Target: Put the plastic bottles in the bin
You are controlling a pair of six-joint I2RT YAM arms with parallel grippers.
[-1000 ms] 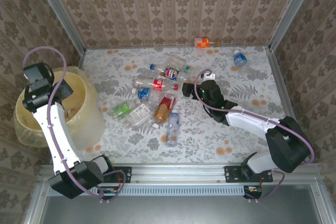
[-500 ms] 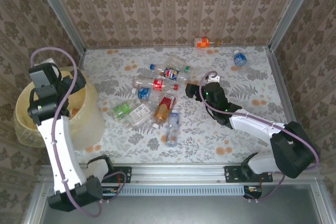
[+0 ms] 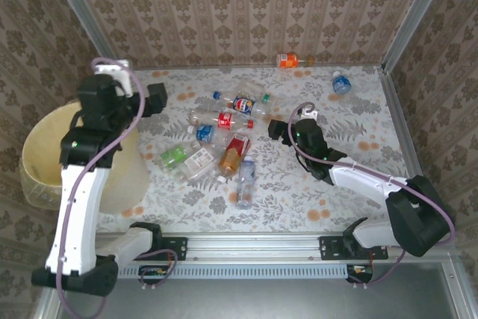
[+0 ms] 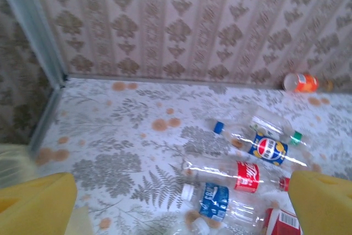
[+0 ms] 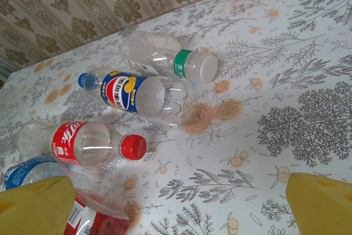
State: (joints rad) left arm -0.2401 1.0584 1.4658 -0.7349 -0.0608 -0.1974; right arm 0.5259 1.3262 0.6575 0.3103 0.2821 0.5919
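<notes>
My left arm hides part of the bin (image 3: 37, 158) at the frame's left. The bottles (image 3: 226, 119) lie mid-desk (image 3: 358, 110). My left claw (image 3: 155, 99), fingers apart and empty, reaches over the desk's upper left, having swung off the bin. My right claw (image 3: 275, 131), also apart, hovers just right of the pile.

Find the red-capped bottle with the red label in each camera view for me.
Top external: the red-label bottle lies mid-table, in the pile.
Left wrist: the red-label bottle is at lower right.
Right wrist: the red-label bottle is at the left, below centre.
Shared landmark: the blue-label bottle just beyond it.
</notes>
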